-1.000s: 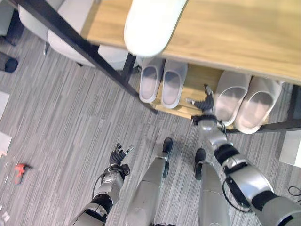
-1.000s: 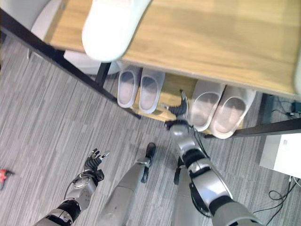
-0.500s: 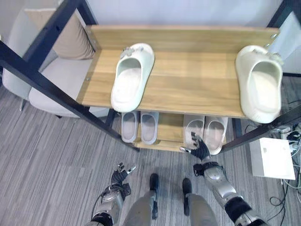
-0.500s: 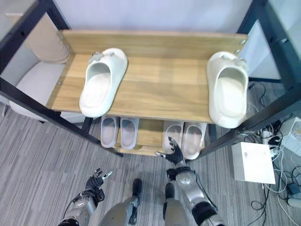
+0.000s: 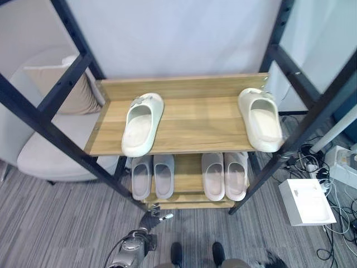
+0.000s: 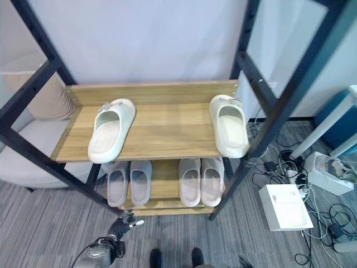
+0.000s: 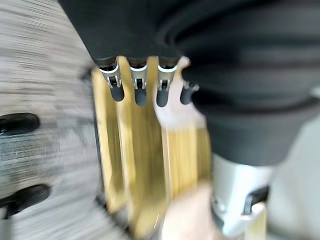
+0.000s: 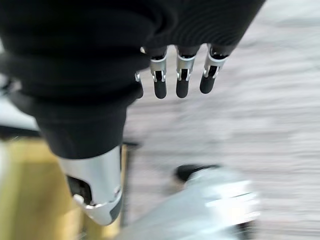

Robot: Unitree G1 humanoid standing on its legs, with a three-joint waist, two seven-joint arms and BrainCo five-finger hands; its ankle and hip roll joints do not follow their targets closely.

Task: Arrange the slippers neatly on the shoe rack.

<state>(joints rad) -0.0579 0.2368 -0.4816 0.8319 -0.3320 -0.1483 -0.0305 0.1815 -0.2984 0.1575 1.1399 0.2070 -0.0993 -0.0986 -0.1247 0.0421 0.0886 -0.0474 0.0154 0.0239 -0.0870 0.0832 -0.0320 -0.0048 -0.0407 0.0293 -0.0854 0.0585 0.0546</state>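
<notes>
Two cream slippers lie far apart on the rack's wooden top shelf (image 5: 195, 117): one (image 5: 142, 124) at its left, tilted, the other (image 5: 259, 118) at its right edge. On the lower shelf (image 5: 189, 181) two pale pairs stand side by side, a grey pair (image 5: 152, 176) and a pinkish pair (image 5: 225, 175), toes inward. My left hand (image 5: 149, 218) hangs open and empty low in front of the rack's left foot. In its wrist view my right hand (image 8: 182, 75) has straight fingers over the floor, holding nothing.
Black metal posts (image 5: 67, 142) frame the rack on both sides. A beige chair with a cushion (image 5: 61, 92) stands at the left. To the right a white box (image 5: 309, 201) and loose cables (image 5: 340, 206) lie on the grey striped floor.
The camera has lifted, so the whole rack now shows. My right hand has drawn back from the pinkish pair on the lower shelf. The left hand stays low and open.
</notes>
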